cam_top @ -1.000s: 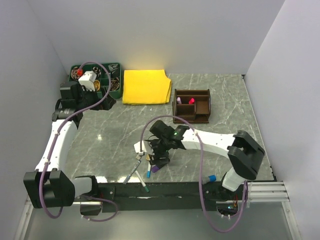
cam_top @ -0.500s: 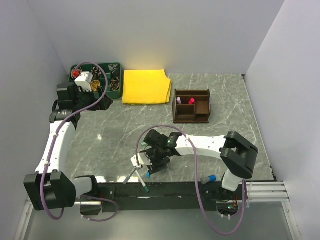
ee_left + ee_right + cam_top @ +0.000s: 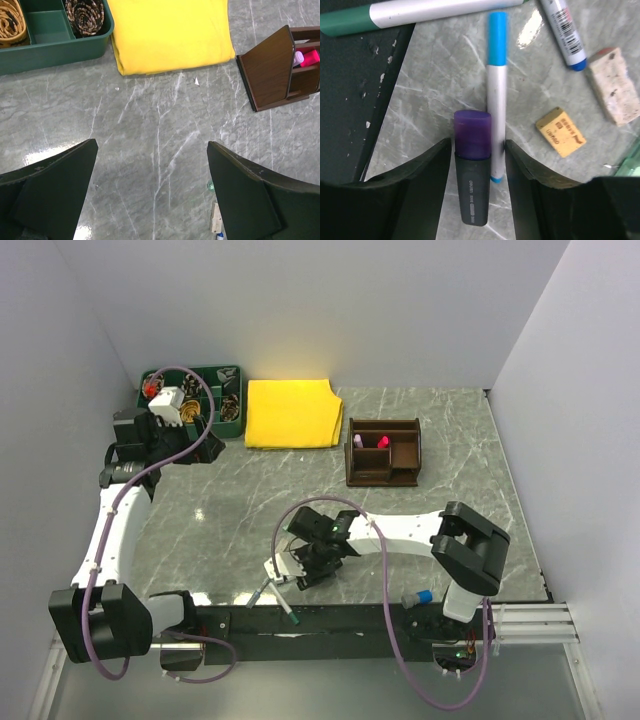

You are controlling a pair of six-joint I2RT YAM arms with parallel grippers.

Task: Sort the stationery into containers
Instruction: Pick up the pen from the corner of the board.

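In the right wrist view my right gripper is down on the table with its jaws closed in around a dark marker with a purple cap and a white pen with a blue cap beside it. A green-capped pen, a blue-tipped pen, a whitish eraser and a yellow eraser lie around. In the top view this gripper is near the front edge. The brown organiser stands at the back just right of centre and holds pink markers. My left gripper is open and empty, high above bare table.
A green tray of coiled items and a yellow cloth lie at the back left. The black base rail runs just beside the pens. The left wrist view shows the organiser, the cloth and the tray.
My right gripper has moved slightly toward the front edge, coming down over the purple-capped marker and the blue-capped pen. My left arm has drawn back slightly to the left.
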